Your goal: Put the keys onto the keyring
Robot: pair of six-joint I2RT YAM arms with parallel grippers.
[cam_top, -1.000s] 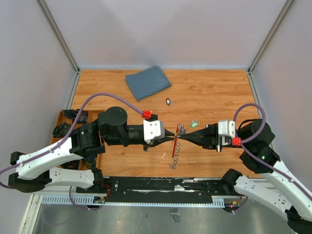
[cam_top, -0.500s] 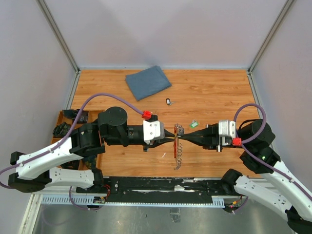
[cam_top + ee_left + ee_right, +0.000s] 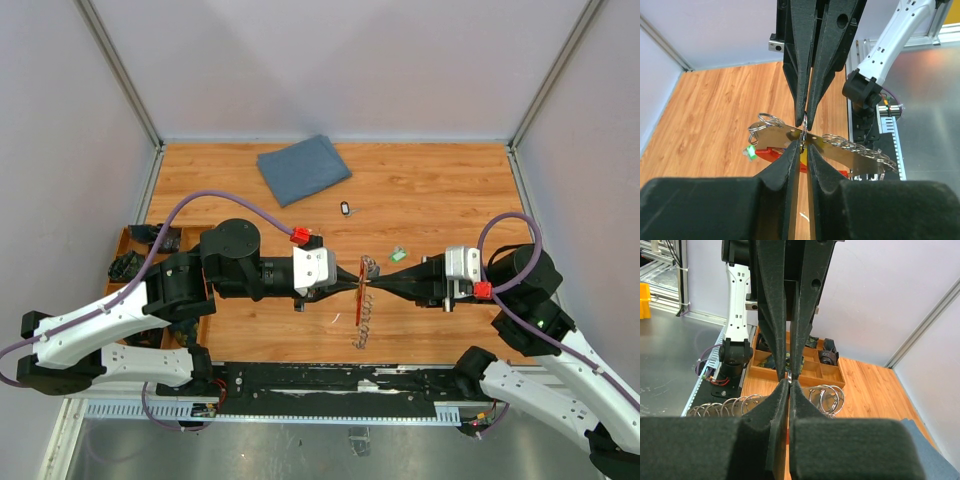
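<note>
Your left pincer (image 3: 354,279) grips the keyring (image 3: 359,296) above the counter (image 3: 450,190), its chain (image 3: 361,328) trailing toward the near edge. The right pincer (image 3: 370,281), closed, meets it tip to tip. A blue-grey cloth and keys lie beyond.

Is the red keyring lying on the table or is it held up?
Held up. The left hand and right hand pinch the keyring between them above the table.
</note>
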